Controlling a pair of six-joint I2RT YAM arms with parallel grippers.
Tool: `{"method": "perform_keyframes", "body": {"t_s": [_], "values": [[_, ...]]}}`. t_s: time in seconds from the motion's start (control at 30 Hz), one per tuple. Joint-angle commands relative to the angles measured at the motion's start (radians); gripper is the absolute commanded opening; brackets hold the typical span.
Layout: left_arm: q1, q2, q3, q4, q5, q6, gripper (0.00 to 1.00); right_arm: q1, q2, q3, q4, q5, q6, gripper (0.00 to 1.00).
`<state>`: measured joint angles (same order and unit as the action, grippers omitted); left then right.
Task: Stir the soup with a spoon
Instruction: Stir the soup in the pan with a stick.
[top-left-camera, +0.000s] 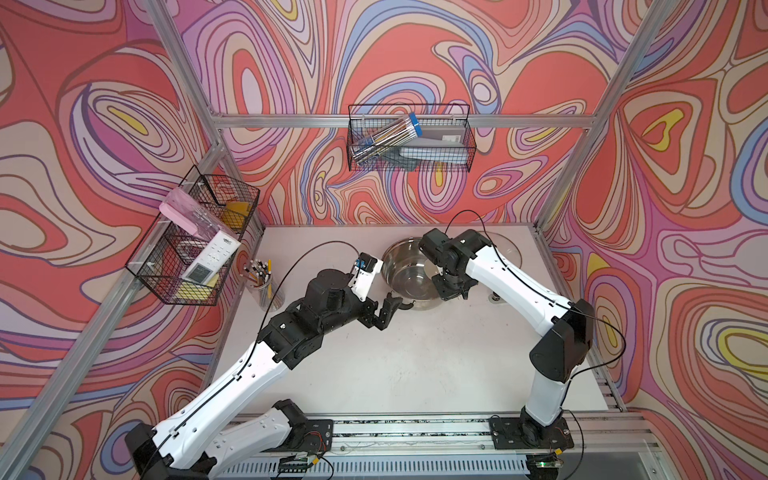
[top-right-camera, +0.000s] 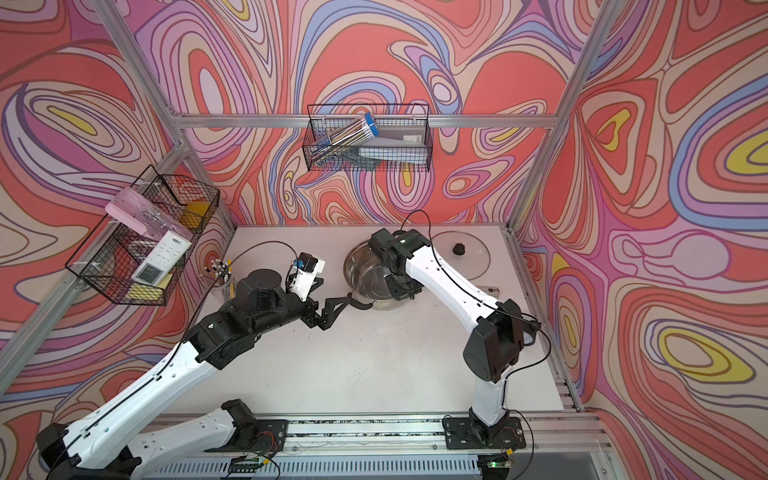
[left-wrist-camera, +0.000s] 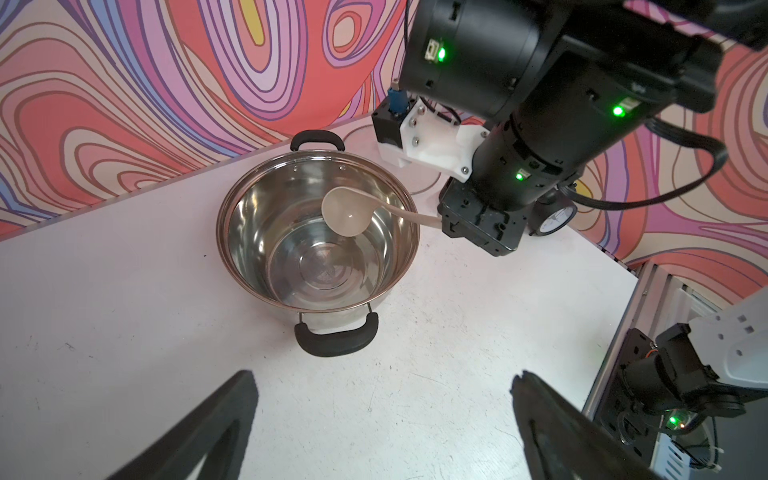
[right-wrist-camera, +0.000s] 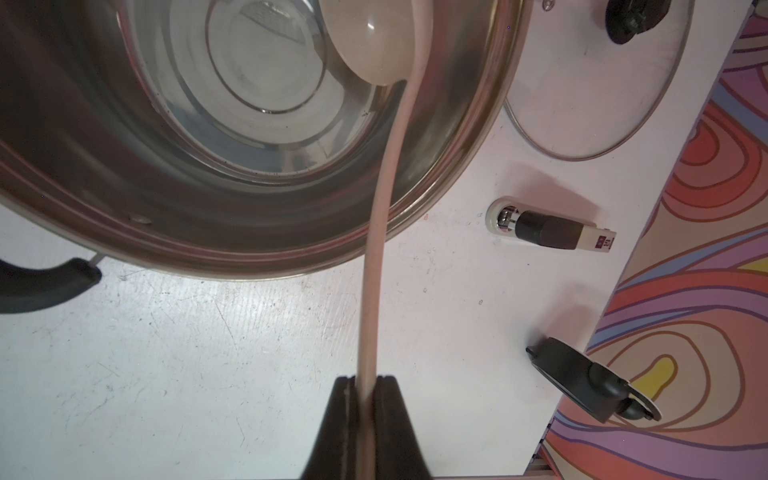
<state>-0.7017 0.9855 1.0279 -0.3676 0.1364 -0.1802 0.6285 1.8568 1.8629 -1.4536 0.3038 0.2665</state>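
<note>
The right gripper (right-wrist-camera: 366, 380) pinches the slim handle of the spoon (right-wrist-camera: 376, 232), one pad pressed on either side. Ahead of it the handle crosses the nearest rim of the pot (right-wrist-camera: 208, 237). The spoon's bowl hangs inside, toward the wall on the lid (right-wrist-camera: 582, 104) side. The left gripper (left-wrist-camera: 382, 378) is spread wide, just short of the pot's black handle (left-wrist-camera: 336, 338), with bare table (left-wrist-camera: 124, 311) all around its fingers.

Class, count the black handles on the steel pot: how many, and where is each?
2. The far handle is on the pot toward the wall; the near handle is opposite, toward the left gripper.
</note>
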Motion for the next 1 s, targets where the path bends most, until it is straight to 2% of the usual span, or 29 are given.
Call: {"method": "perform_keyframes", "body": {"t_s": [0.0,0.23,0.53,0.73,0.97], "values": [[-0.007,-0.022,0.005,-0.001,0.003,0.001,0.99,-0.004,0.047,0.057,0.021,0.02,-0.02,0.0],[-0.008,-0.033,-0.002,-0.003,-0.005,0.0,0.99,0.002,0.124,0.173,0.019,-0.041,-0.031,0.0],[-0.009,-0.024,-0.005,0.012,-0.005,0.002,0.99,0.067,0.18,0.258,-0.011,-0.064,-0.035,0.0],[-0.008,-0.018,-0.006,0.021,-0.002,0.001,0.99,0.105,0.162,0.24,-0.022,-0.073,-0.014,0.0],[-0.009,-0.015,-0.008,0.027,0.001,-0.002,0.99,0.121,0.078,0.112,-0.003,-0.082,0.021,0.0]]}}
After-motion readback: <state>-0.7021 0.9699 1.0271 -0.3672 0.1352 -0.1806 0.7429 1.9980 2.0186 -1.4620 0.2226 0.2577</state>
